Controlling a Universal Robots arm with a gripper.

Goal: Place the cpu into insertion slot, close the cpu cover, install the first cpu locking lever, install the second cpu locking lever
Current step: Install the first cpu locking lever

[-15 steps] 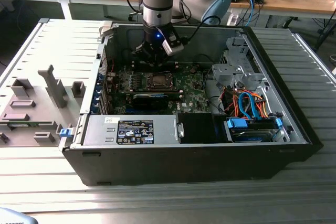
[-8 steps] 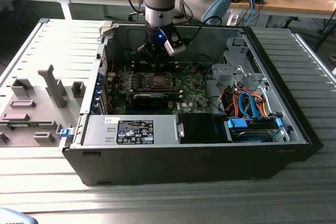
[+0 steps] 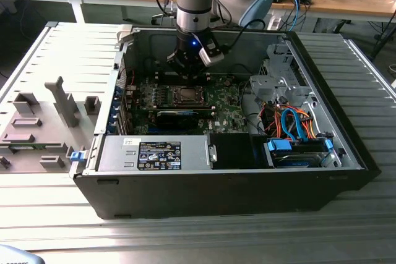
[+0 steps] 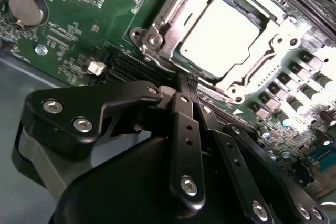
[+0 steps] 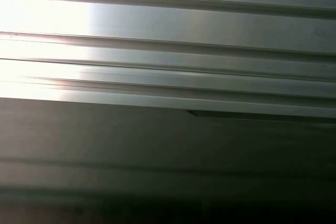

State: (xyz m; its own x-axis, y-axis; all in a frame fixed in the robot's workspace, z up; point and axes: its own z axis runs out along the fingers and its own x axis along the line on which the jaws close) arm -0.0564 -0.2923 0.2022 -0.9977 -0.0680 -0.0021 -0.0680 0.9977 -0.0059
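Note:
In the second wrist view the cpu [image 4: 220,30] lies flat in the insertion slot, its silver top showing through the window of the cpu cover [image 4: 160,27]. The cover's metal frame lies down around the chip. My gripper [image 4: 185,81] hangs just beside the socket's edge, its black fingers [image 4: 184,124] drawn together, and I see nothing between them. From the exterior view, the gripper [image 3: 185,69] stands over the green board [image 3: 226,106] inside the open computer case, right behind the insertion slot [image 3: 185,96].
A long black card [image 3: 176,115] lies just in front of the socket. The silver power supply [image 3: 154,153] fills the case's front left; a drive cage with orange and blue cables [image 3: 291,122] stands at the exterior view's right. Grey fixtures [image 3: 37,122] sit outside the case. A coin battery [image 4: 23,8] sits on the board.

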